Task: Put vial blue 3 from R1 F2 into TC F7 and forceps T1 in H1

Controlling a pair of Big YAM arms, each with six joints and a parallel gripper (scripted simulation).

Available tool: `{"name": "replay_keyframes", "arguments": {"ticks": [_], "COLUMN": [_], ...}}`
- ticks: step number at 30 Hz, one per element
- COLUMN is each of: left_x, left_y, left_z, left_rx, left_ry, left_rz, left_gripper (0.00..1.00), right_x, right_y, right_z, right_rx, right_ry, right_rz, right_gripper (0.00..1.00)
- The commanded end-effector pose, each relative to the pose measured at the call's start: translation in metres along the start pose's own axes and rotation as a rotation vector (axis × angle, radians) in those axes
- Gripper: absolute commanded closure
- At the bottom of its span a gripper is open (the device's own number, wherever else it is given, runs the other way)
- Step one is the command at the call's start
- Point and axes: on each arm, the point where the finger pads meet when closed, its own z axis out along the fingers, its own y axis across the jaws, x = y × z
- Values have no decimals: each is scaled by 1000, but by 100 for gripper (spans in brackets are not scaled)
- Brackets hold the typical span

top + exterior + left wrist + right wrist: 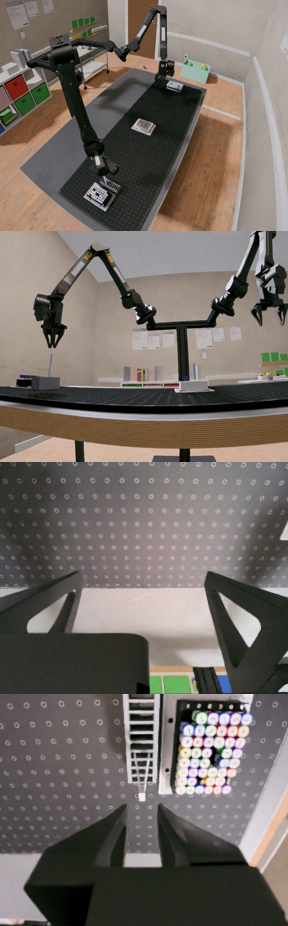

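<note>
The vial rack R1 (pixel 98 196) stands at the near end of the table, full of coloured vials, with several dark empty wells in the right wrist view (pixel 220 759). The grey holder H1 (pixel 110 186) (pixel 141 781) stands beside it with the forceps T1 upright in a slot. My right gripper (pixel 142 810) hangs straight above the forceps' top end, narrowly open and empty, only just clear of it in the exterior view (pixel 53 342). The tube carrier TC (pixel 143 126) sits mid-table with a blue-capped vial in it. My left gripper (pixel 269 314) is wide open and empty, high over the far end.
A white and grey fixture (pixel 174 86) lies at the far end of the table under the left arm. The table's edge runs just right of R1 in the right wrist view (pixel 270 824). Shelves and bins stand off the table.
</note>
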Motion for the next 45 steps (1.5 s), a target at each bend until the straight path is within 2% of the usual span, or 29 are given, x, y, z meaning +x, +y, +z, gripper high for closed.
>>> {"name": "replay_keyframes", "arguments": {"ticks": [1, 5, 45], "left_x": [-4, -4, -4], "left_y": [1, 1, 1], "left_z": [-1, -1, -1], "left_rx": [-3, -3, -3], "left_ry": [-13, -13, -13], "left_rz": [1, 1, 1], "left_gripper": [0, 0, 0], "right_x": [-4, -13, -4], "right_y": [5, -3, -9], "right_z": [11, 15, 73], "right_rx": [-5, 7, 13], "right_ry": [-7, -22, -12], "right_rz": [-12, -11, -5], "right_gripper": [76, 76, 76]}}
